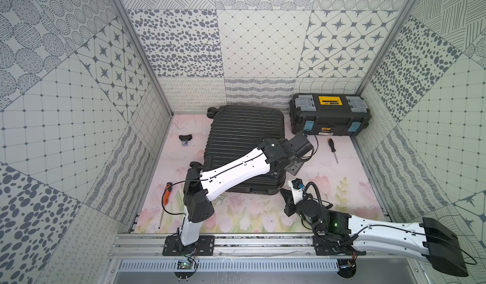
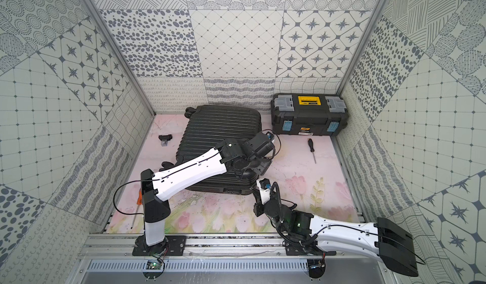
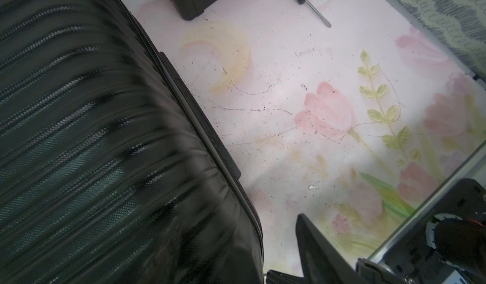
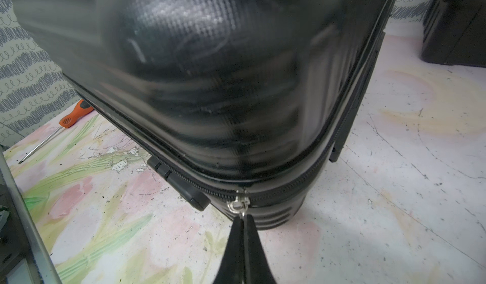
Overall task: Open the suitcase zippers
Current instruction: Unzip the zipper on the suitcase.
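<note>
Now the right gripper point(image 4: 243, 221) pinches the silver pull point(image 4: 238, 205) at the near corner of the suitcase point(image 1: 244, 138), flat on the table point(image 1: 328, 169). Tug across the zippers point(image 4: 302, 184) and it may slip; the left gripper point(image 1: 295, 167) is partly open.

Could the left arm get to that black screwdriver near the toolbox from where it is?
Probably yes. The left gripper hangs just past the suitcase edge, and only bare mat lies between it and the screwdriver, though the arm is already well stretched.
</note>
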